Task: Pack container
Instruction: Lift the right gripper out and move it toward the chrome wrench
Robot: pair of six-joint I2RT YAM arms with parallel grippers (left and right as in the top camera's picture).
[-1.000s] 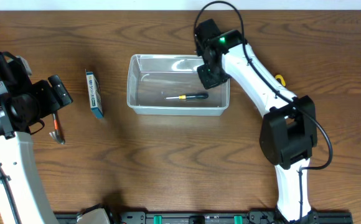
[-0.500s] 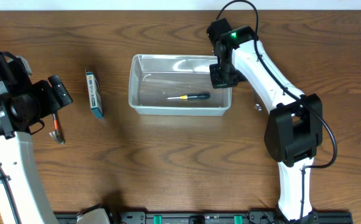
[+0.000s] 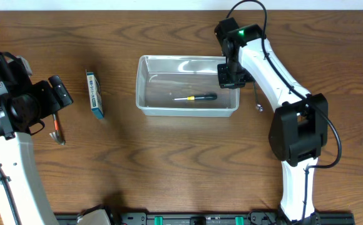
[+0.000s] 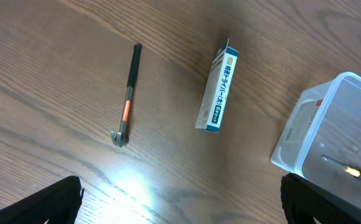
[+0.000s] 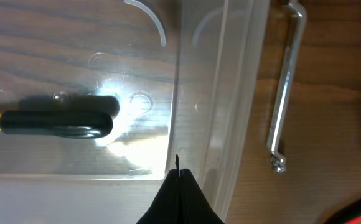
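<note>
The clear plastic container (image 3: 143, 84) stands at mid-table; it also shows in the left wrist view (image 4: 311, 118) and the right wrist view (image 5: 230, 93). A screwdriver (image 3: 197, 97) with a black handle (image 5: 56, 121) and yellow collar lies inside it. My right gripper (image 3: 228, 76) is at the container's right wall, its jaws (image 5: 179, 186) pressed together just inside the wall. My left gripper (image 4: 180, 205) (image 3: 59, 94) is open and empty above bare wood, far left of the container.
A blue-and-white box (image 3: 94, 94) lies left of the container (image 4: 218, 90). A small tool with an orange band (image 3: 57, 130) lies further left (image 4: 126, 93). A bent metal key (image 3: 257, 100) lies right of the container (image 5: 286, 81).
My right gripper has moved to the right, and the container with the screwdriver in it has slid right along with it. The left arm has not moved.
</note>
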